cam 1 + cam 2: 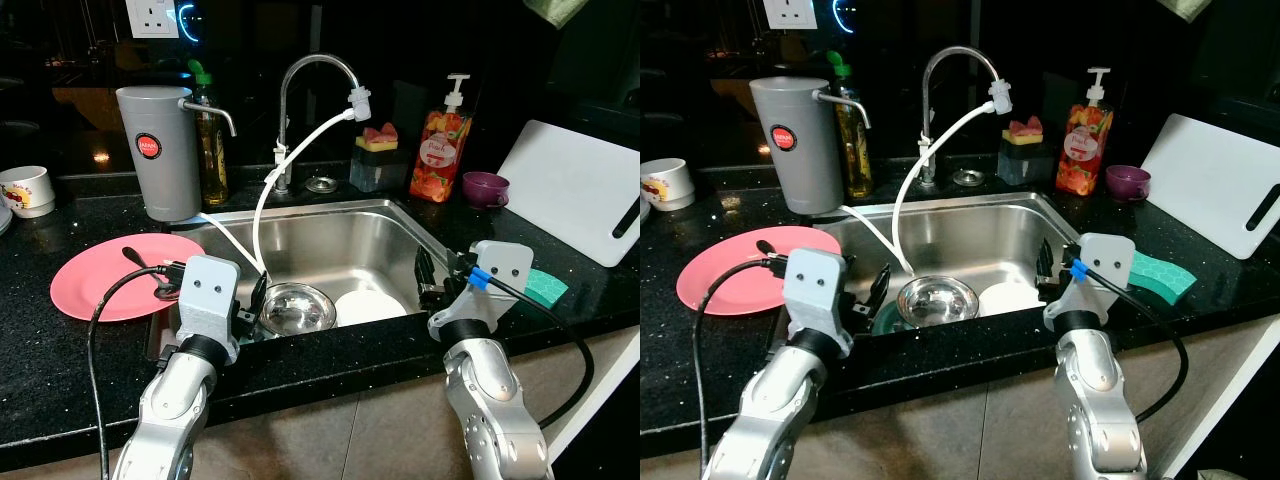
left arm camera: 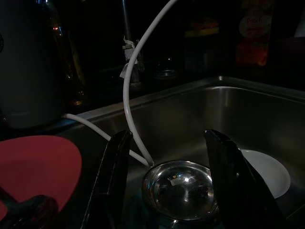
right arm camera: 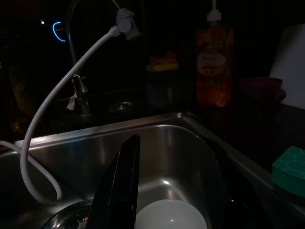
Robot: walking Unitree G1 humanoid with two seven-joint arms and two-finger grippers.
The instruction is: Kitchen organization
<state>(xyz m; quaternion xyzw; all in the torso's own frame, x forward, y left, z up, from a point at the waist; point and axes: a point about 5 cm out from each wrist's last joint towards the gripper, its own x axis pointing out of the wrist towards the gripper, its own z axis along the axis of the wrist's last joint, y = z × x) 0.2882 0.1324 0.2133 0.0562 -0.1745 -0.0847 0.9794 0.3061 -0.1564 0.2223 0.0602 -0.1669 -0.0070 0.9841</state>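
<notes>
Sink [image 1: 330, 240] holds a steel bowl [image 1: 297, 305] and white plate [image 1: 370, 304]; left end effector [image 2: 167, 186] gapes above the bowl, right end effector [image 3: 176, 191] spreads over the plate.

Wall socket [image 1: 155, 15] — grey water filter [image 1: 158, 150] beneath.

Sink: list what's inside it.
The sink holds a steel bowl, a white plate beside it, and a white hose hanging down from the tap. Something dark green lies under the bowl, mostly covered. The near edge hides the rest.
</notes>
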